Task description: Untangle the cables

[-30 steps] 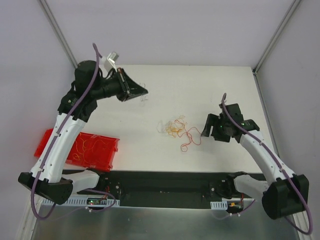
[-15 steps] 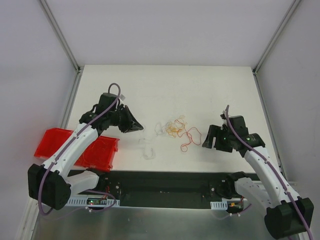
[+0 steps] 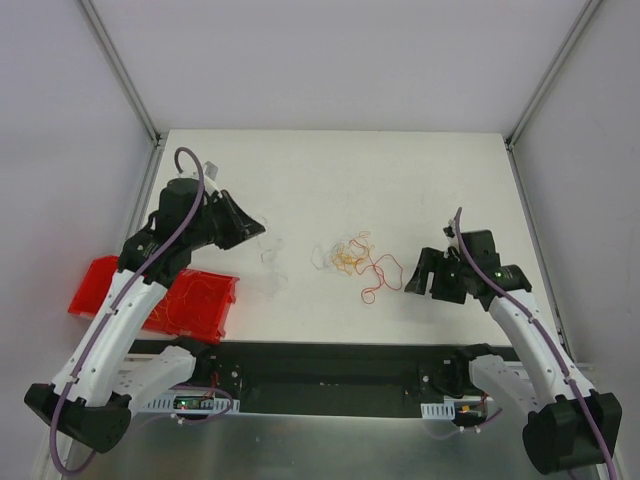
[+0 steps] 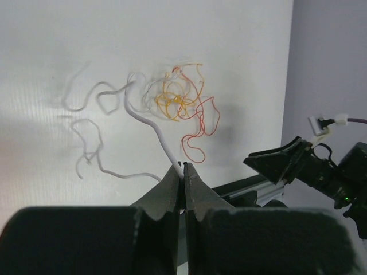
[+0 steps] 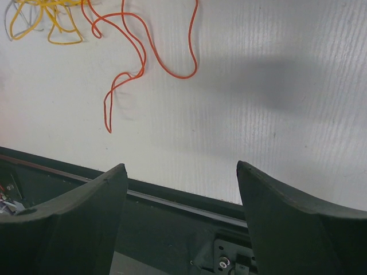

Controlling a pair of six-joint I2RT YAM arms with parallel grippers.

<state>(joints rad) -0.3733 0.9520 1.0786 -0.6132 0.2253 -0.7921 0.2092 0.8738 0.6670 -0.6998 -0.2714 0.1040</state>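
Over the white table (image 3: pixel 400 180) the left fingers (image 4: pixel 179 184), clamped on a whitish cable (image 4: pixel 150 121), had lifted; right fingers (image 5: pixel 269 200) stayed spread, empty.

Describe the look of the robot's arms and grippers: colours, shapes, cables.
The left arm and right arm have white tubular links and black joints, with a purple cable along each. The left gripper and right gripper have black, tapering wedge-shaped fingers.

Left end effector (image 4: pixel 183 173) closed, right (image 5: pixel 181 170) spread
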